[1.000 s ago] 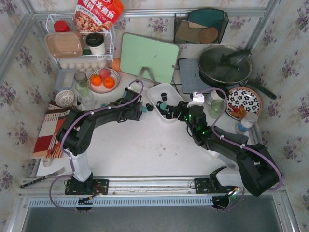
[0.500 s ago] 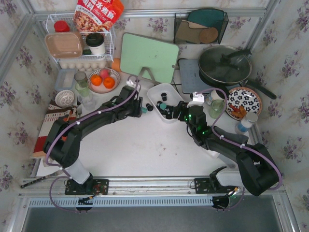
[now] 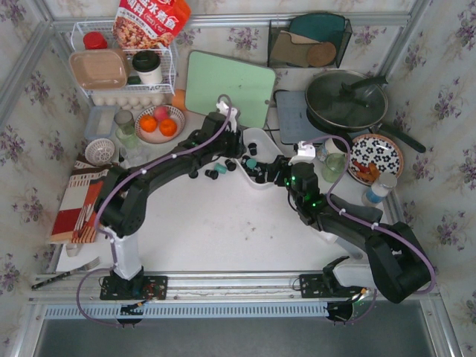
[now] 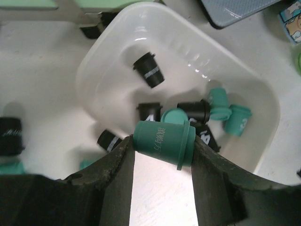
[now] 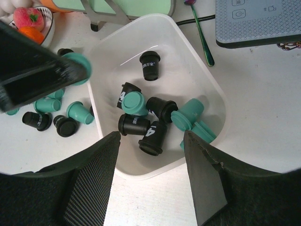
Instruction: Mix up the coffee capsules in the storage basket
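Teal capsule (image 4: pixel 162 140) in left gripper (image 4: pixel 162 147), just over storage basket (image 4: pixel 110 87) rim

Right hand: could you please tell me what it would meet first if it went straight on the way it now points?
Most likely the right hand would meet the black capsules lying in the storage basket below it, though depth is unclear.

Black capsule (image 4: pixel 9 135) cut off, left edge.
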You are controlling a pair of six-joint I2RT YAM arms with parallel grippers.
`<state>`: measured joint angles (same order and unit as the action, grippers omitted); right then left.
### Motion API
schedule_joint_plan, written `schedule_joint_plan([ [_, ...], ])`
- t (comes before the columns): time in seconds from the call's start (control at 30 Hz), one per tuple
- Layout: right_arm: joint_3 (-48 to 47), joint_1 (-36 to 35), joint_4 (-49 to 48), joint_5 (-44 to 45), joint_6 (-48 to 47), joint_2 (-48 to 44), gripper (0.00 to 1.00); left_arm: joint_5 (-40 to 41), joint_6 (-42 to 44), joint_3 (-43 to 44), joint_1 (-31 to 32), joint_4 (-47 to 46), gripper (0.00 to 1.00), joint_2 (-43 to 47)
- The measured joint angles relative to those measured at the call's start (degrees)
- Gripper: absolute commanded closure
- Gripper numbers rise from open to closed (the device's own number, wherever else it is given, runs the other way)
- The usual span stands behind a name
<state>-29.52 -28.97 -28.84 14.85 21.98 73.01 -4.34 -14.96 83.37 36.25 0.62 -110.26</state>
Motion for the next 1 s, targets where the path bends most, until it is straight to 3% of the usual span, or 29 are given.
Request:
schedule_joint_plan([
  [0.2, 0.07, 0.00, 0.04, -0.02, 0.07, -0.57, 0.36, 0.26, -0.26, 8.50, 0.09, -0.31, 0.24, -7.50],
  [0.27, 0.07, 0.00, -0.02, -0.02, 0.15, -0.76, 0.36, 1.42, -0.22, 8.76, 0.09, -0.31, 0.01, -7.89],
  [0.5, 0.04, 0.00, 0.02, -0.33, 0.20, -0.07, 0.37, 6.32, 1.20, 1.31, 0.04, -1.09, 0.01, -1.70],
  [0.77, -2.23, -1.57, 0.20, -1.92, -1.42, 3.56, 0.39, 15.17, 2.43, -16.79, 0.07, -2.69, 0.00, 17.81],
  [1.0, -5.95, -7.10, 0.70, -2.78, -5.92, 7.89, 0.40, 18.86, -2.91, -32.02, -3.23, 4.98, 0.00, 34.25],
])
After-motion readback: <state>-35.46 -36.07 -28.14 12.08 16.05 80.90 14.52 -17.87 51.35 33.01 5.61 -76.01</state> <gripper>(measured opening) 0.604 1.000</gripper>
